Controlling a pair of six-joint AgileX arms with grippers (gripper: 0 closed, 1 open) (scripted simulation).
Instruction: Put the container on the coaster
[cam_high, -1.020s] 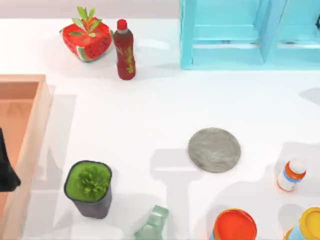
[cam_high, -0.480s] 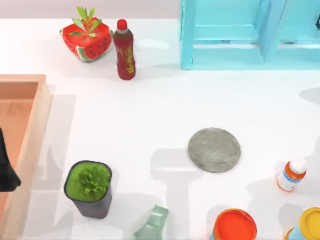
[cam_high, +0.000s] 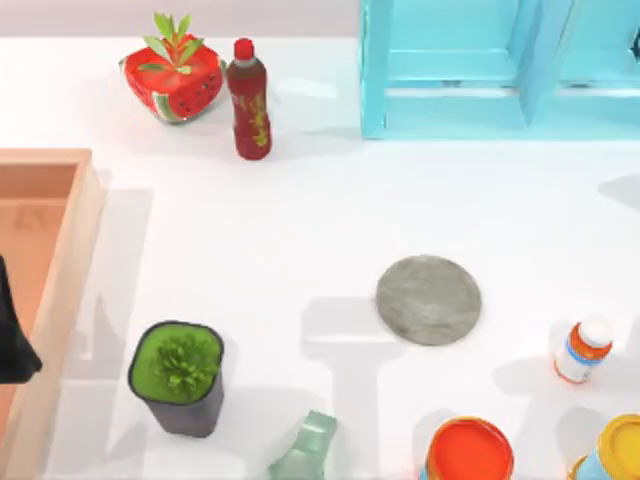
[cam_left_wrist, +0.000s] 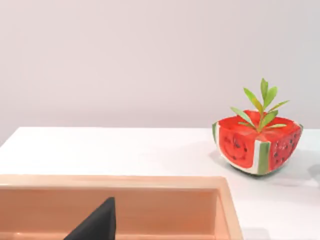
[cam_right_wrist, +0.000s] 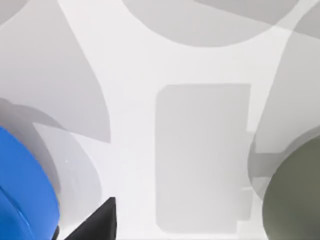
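The coaster (cam_high: 428, 299) is a flat mottled grey disc lying bare on the white table, right of centre. In the right wrist view a plain dull grey-green rounded shape, which I take for the container (cam_right_wrist: 295, 200), sits at the picture's edge, cut off. A dark tip of my right gripper (cam_right_wrist: 95, 222) shows near it, above the table. My left gripper (cam_high: 10, 340) hangs over the wooden tray at the far left; its dark tip (cam_left_wrist: 97, 225) shows against the tray's inside.
A wooden tray (cam_high: 60, 260) lines the left edge. A potted plant (cam_high: 178, 375), a pale green glass piece (cam_high: 306, 448), an orange-lidded can (cam_high: 468, 452), a yellow-lidded can (cam_high: 620, 450) and a pill bottle (cam_high: 582, 350) stand along the front. Watermelon planter (cam_high: 173, 75), red bottle (cam_high: 249, 100) and blue shelf (cam_high: 480, 70) are at the back.
The shadow near the pill bottle has slid toward the table's front edge. Nothing on the table has moved, and the left arm is still.
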